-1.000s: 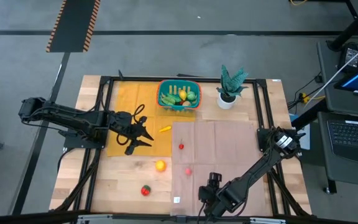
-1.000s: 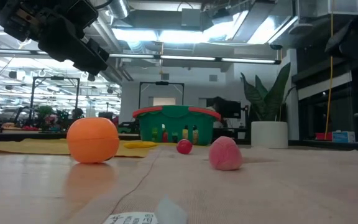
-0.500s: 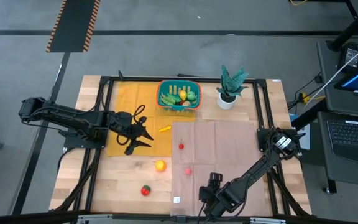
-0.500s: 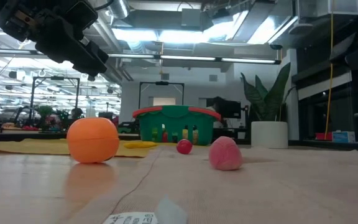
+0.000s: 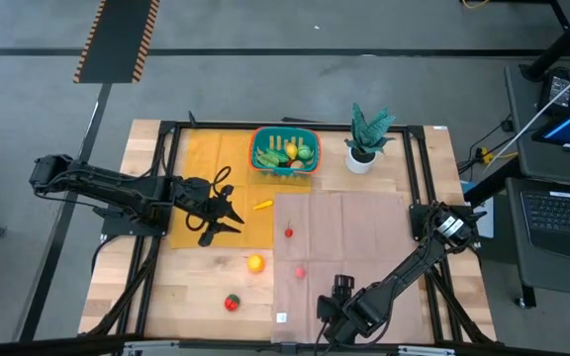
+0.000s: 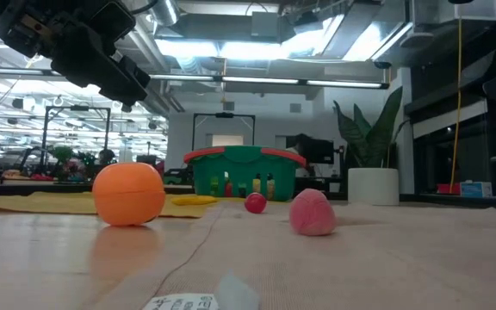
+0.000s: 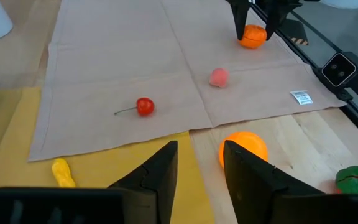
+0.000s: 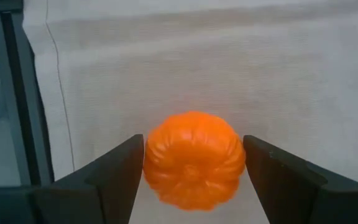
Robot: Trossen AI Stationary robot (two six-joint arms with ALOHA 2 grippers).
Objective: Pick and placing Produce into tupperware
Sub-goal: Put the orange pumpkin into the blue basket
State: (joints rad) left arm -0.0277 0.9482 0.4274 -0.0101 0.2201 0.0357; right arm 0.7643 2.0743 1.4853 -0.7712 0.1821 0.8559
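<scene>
Unmoved since the earlier frames: both arms and all produce. Left gripper [image 5: 228, 218] fingers [image 7: 160, 174] spread, empty, above yellow mat [image 5: 201, 158]. Right gripper [image 8: 193, 149] fingers pinching small orange pumpkin [image 8: 194, 168], low over beige cloth [image 5: 354, 237] at table's near edge. Loose on table: yellow piece [image 5: 262, 206], cherry [image 5: 289, 233], pink piece [image 5: 299, 271], orange fruit [image 5: 254, 263], red-green piece [image 5: 232, 303]. Tupperware [image 5: 285, 170] at far edge, partly filled, beside potted plant [image 5: 366, 136].

Five loose produce [image 5: 254, 263], one tupperware [image 5: 285, 151]
</scene>
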